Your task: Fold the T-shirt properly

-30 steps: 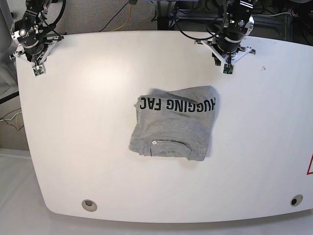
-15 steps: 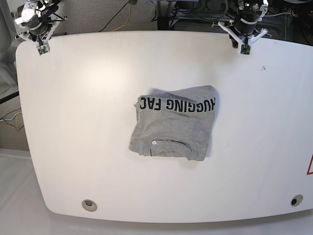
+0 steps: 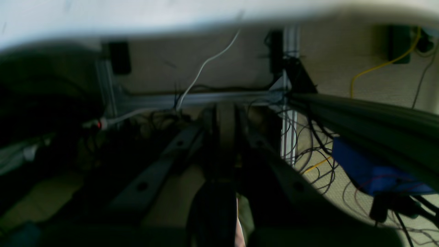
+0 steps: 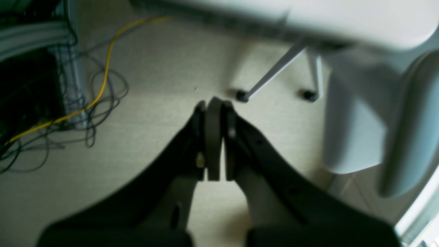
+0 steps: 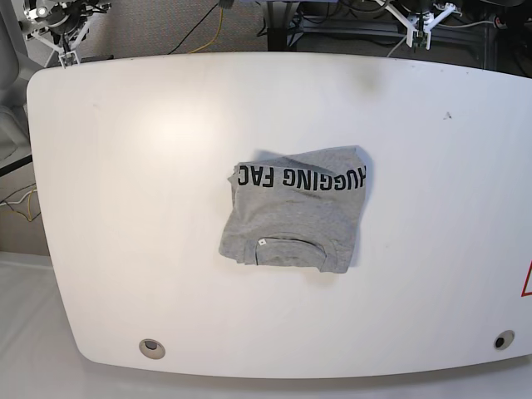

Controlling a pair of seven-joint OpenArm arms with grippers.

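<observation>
The T-shirt (image 5: pixel 295 216) sits folded mid-desk (image 5: pixel 125 208), collar toward the near edge. Left fingers (image 3: pixel 224 116) and right fingers (image 4: pixel 214 106) are both pinched closed, empty, beyond the desk's far edge.

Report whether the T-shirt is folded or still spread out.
Folded. In the base view the T-shirt lies as a compact rectangle on the table, collar and tag at its near edge, the lettering band across the far edge.
</observation>
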